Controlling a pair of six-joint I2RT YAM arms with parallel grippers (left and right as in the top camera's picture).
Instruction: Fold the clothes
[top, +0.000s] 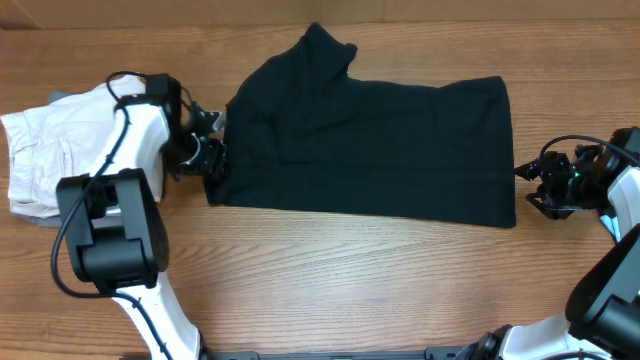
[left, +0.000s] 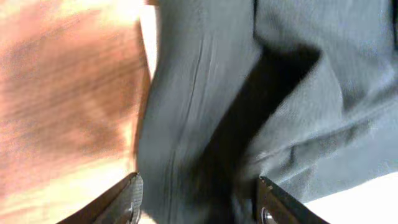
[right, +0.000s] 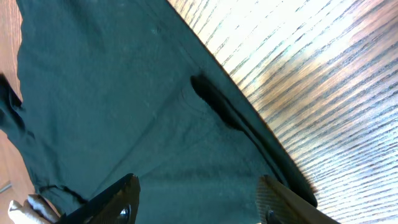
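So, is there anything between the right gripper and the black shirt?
Nothing visible is. The right gripper is open at the right edge of the shirt, with only bare table around it. Its wrist view shows shirt fabric right in front of its fingers.

Cut edges, blur and cover
The left wrist view is smeared; the left fingers (left: 127, 202) are cut by its bottom edge, and whether they touch the shirt (left: 249, 93) cannot be told; the right fingers (right: 118, 199) are cut likewise; overhead, the left arm (top: 130, 150) covers part of the white garment (top: 45, 150) and of the left gripper (top: 218, 142); the right arm (top: 620, 200) is cut by the right edge; a grey scrap (top: 57, 97) by the garment is too small to name.
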